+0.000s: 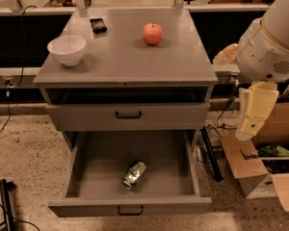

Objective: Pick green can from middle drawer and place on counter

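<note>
The green can (134,174) lies on its side on the floor of the open middle drawer (130,205), near the front and a little right of centre. The grey counter (125,61) tops the cabinet above it. My arm comes in from the right edge, and its gripper (253,113) hangs pointing down beside the cabinet's right side, at the height of the closed drawer front. It is well apart from the can and holds nothing that I can see.
A white bowl (66,49), a red apple (152,33) and a small black object (98,24) sit on the counter. The drawer above (127,115) is closed. Open cardboard boxes (260,172) and cables lie on the floor to the right.
</note>
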Robot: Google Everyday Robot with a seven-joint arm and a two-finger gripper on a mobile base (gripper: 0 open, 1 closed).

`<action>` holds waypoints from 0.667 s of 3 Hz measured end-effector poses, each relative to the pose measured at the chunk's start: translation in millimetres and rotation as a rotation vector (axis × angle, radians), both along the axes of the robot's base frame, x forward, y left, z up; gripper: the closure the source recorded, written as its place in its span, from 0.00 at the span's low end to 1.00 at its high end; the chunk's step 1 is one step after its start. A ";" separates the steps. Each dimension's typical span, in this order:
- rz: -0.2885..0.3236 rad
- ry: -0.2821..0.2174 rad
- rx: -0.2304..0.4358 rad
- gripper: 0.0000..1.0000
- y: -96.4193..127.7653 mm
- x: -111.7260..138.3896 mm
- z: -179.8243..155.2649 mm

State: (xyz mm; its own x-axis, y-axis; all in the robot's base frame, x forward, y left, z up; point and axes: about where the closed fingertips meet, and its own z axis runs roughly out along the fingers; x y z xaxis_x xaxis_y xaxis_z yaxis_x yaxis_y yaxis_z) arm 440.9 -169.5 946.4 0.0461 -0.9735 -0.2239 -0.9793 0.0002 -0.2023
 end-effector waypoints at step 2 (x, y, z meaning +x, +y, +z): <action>0.173 0.094 -0.008 0.00 25.8 -7.4 -26.6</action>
